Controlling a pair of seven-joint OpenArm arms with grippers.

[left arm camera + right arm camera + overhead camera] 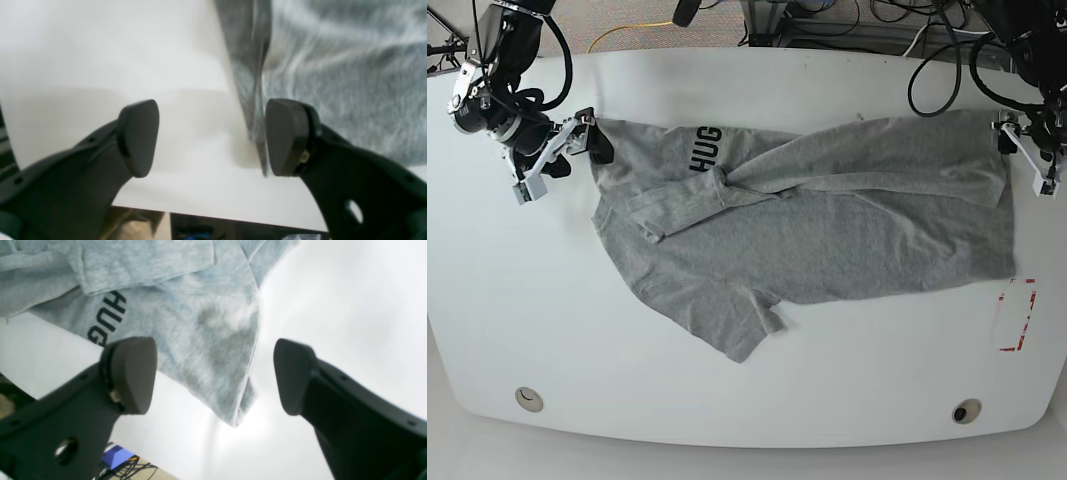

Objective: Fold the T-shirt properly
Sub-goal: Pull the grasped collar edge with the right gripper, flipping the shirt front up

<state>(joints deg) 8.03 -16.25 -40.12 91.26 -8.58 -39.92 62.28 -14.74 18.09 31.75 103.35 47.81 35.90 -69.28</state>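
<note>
The light grey T-shirt lies spread and wrinkled across the white table, one part folded over near the black "HUG" lettering. My right gripper is at the shirt's left end. In the right wrist view it stands open, and a corner of the T-shirt lies loose on the table between the fingers. My left gripper is at the shirt's right end. It is open too, and a raised edge of the T-shirt stands just beside one finger pad.
A red-marked rectangle is on the table near the right front. Two round holes sit near the front edge. Cables run behind the far edge. The table's edge is close under my left gripper.
</note>
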